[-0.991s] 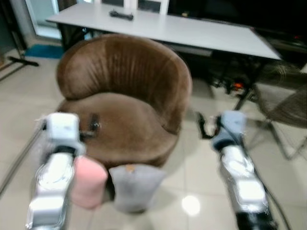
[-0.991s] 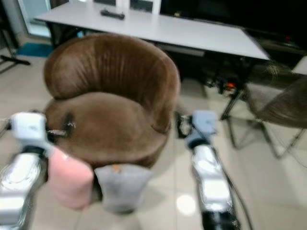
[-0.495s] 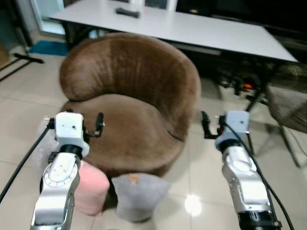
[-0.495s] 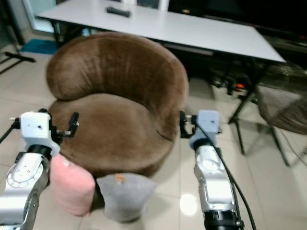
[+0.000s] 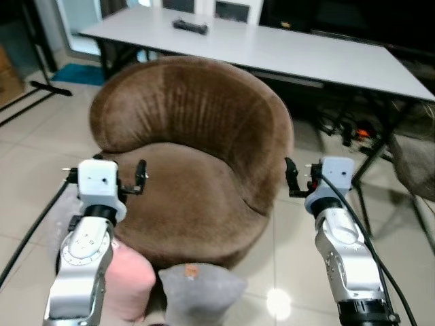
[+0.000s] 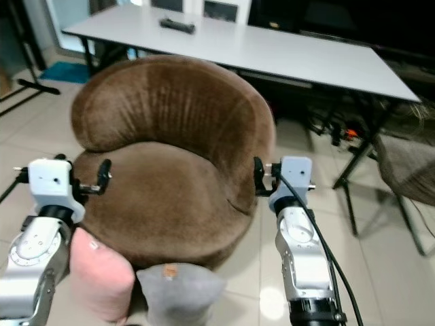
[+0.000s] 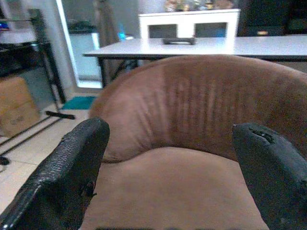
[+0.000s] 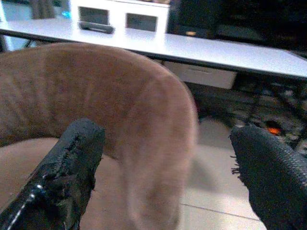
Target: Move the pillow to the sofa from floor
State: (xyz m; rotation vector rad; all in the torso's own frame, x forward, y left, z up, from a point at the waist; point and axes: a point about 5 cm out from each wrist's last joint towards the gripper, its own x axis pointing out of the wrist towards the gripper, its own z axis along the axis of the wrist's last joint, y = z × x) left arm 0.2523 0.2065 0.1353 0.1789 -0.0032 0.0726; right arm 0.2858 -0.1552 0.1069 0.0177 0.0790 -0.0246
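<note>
Two pillows, pink pillow (image 5: 129, 285) and grey pillow (image 5: 200, 295), on the near floor against the brown sofa (image 5: 197, 156); left gripper (image 7: 168, 182) and right gripper (image 8: 168, 177), fingers spread, should lower squarely first.

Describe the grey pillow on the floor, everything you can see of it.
The grey pillow is a soft, plump cushion in plain grey fabric, with a small orange-brown tag or mark near its top edge. It stands on the tiled floor against the front base of the brown sofa chair, with its lower part cut off by the edge of the picture. A pink pillow stands close at its left side. Neither gripper touches it.
</note>
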